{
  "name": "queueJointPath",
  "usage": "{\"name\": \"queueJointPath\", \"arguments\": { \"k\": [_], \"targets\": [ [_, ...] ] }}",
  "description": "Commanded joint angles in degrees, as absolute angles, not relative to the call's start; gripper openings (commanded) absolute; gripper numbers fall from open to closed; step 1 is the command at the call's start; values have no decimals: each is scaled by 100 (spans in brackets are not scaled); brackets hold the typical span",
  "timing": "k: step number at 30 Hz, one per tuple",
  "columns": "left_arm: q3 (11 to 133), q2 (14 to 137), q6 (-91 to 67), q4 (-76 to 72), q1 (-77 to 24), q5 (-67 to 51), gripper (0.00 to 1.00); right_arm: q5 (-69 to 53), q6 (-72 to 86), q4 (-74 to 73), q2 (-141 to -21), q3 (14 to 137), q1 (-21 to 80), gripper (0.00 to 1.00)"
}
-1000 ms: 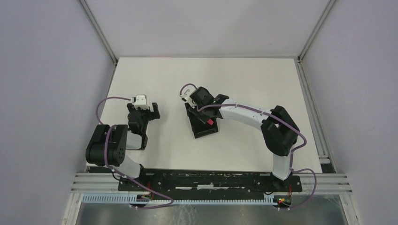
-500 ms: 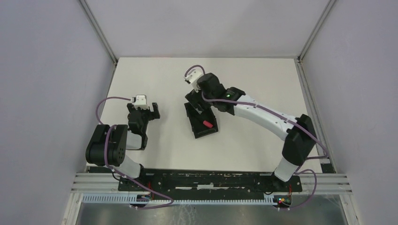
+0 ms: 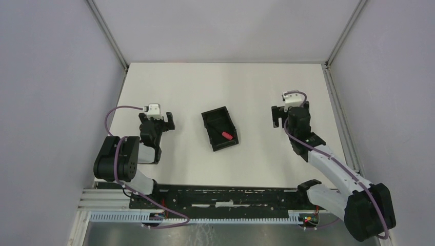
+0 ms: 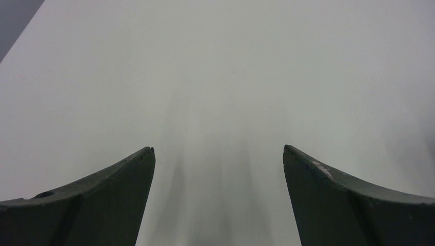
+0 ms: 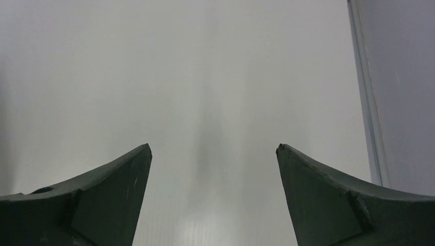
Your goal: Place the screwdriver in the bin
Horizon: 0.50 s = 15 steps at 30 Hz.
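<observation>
Since the tiny screwdriver with the short red handle (image 3: 224, 136) lies inside the small, shallow black plastic bin (image 3: 215, 122), toward its near end, I judge the task done. Only the handle shows clearly against the black.

The bin sits at a slant between my two hands, well to the left of my right hand (image 3: 291, 110) and somewhat closer to the right of my left hand (image 3: 156, 119). Neither hand touches it.

My right hand is spread wide and holds nothing. Its wrist view shows only bare surface between the fingers, which fits a hand with nothing to carry. My left hand is likewise wide apart and empty, resting off to the side where it blocks nothing.

The white matte worktop (image 3: 179, 87) is plain and flat, so the low bin rests level on it. Pale grey walls (image 3: 61, 77) close it in on three sides, with aluminium rails (image 3: 338, 36) at the corners. One rail runs along the worktop's edge just right of my right hand.
</observation>
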State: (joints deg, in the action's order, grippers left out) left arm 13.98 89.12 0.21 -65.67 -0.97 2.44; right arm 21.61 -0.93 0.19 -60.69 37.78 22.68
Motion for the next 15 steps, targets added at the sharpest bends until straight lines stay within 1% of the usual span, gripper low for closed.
{"name": "queueJointPath", "arguments": {
  "k": [1,3,7,11,15],
  "targets": [
    [1424,8824,-167,-6730,-62,193,100,2382,184,1556,-5608,2631,1670,98],
    [1424,8824,-167,-6732,-64,193,100,2269,328,2006,-5506,2019,1353,98],
    [1424,8824,-167,-6732,-62,193,100,2118,482,2808,-5447,1231,1058,98],
    [1436,8825,-167,-6732,-61,192,100,2064,440,3235,-5408,852,993,98],
    [1424,8824,-167,-6732,-64,191,100,2071,431,3216,-5399,803,963,98]
  ]
}}
